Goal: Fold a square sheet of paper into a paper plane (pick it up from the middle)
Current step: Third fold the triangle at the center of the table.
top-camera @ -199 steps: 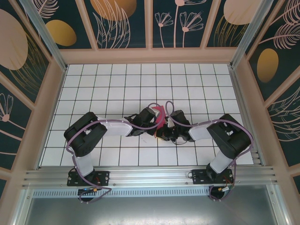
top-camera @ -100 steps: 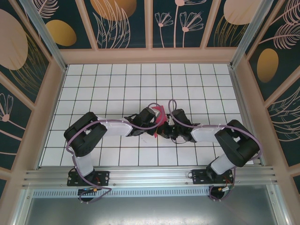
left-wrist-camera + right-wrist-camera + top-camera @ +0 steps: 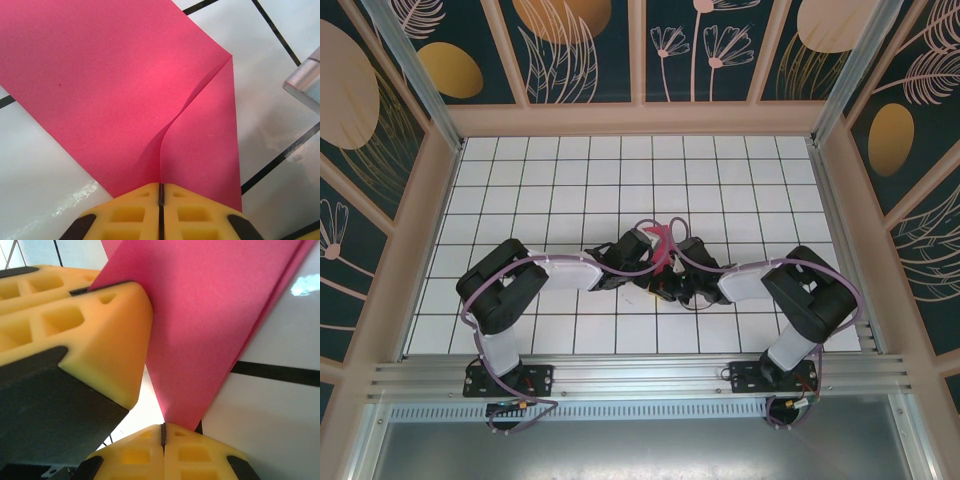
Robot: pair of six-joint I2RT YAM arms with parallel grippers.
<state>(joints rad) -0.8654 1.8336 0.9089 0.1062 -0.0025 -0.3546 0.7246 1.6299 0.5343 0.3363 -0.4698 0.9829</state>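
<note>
Pink paper (image 3: 115, 85), upper part off-frame

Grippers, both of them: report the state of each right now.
Left gripper: shut on the pink paper.
Right gripper: shut on the same pink paper.

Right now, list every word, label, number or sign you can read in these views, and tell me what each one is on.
No readable text anywhere.
pink paper: plain, no print.
left fingers and right fingers: bare yellow foam, no markings.
wall panels: leaf and flower pattern, no lettering.
Small parts at the arm bases: too small to read.
</note>
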